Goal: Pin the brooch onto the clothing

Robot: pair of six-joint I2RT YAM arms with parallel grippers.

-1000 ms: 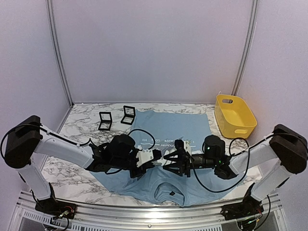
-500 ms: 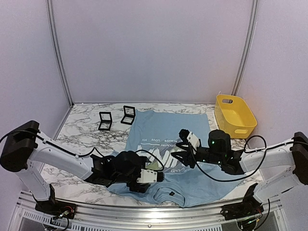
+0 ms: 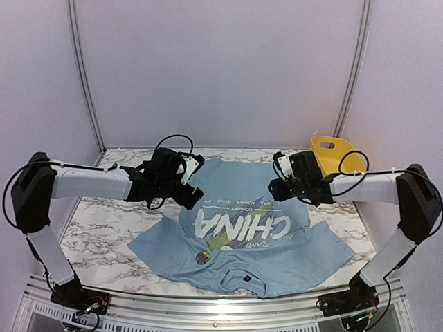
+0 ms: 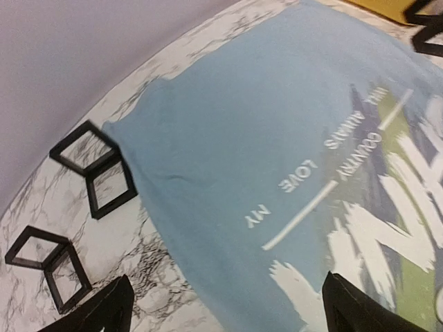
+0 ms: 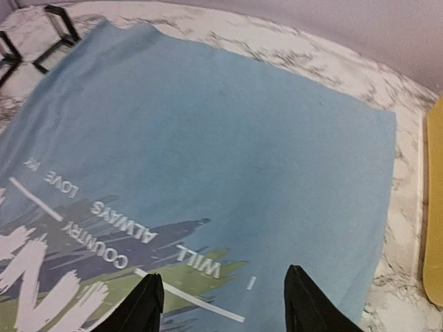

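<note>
Both arms have lifted away from the chest of the light blue short-sleeved T-shirt (image 3: 242, 180) with white "CHINA" lettering. It lies spread on the white-and-grey marble table (image 3: 104, 221), collar toward the arm bases, with a small round dark brooch (image 3: 203, 257) resting on it just below the lettering, by a yellow-green streak. Left gripper (image 4: 225, 294) hangs over the shirt's far left part, jaws wide apart and empty; right gripper (image 5: 223, 294) over its far right part, jaws parted, nothing between. Two black open-frame boxes (image 4: 97, 169) stand off the shirt's far left corner; yellow plastic bin (image 3: 336, 153) sits at far right, behind the right arm.
</note>
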